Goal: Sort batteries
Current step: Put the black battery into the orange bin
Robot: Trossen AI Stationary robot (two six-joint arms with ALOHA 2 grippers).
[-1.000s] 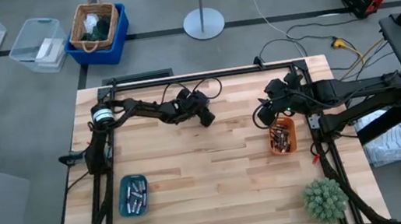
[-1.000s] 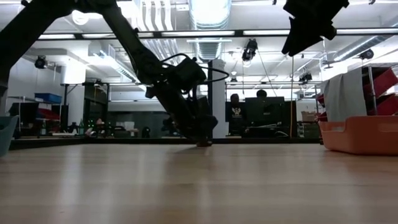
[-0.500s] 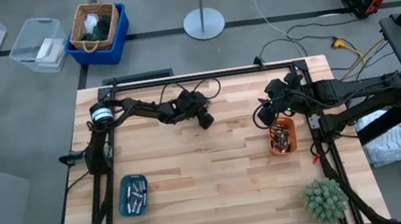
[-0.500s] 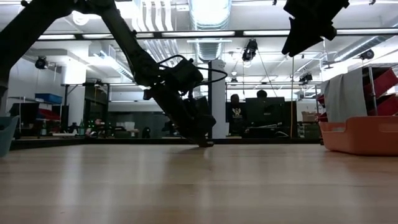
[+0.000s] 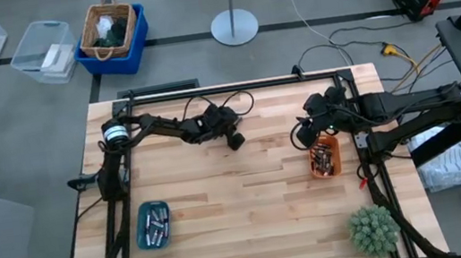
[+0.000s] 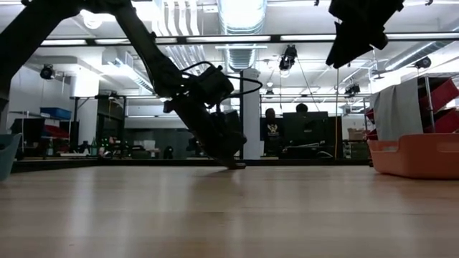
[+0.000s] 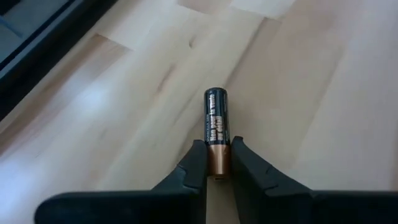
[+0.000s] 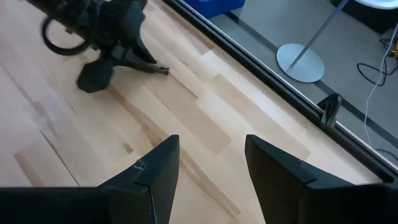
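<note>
Left wrist view: a black-and-copper cylindrical battery is pinched by the left gripper for sorting; beside the orange tray, the right gripper is spread wide.

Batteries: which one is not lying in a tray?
The battery held in the left tool, low over bare wood at the table's far middle. All others lie in the teal tray or the orange tray.

Upper centre of the high view, the left gripper is clamped on a battery; at right, the right gripper hangs with fingers spread.
</note>
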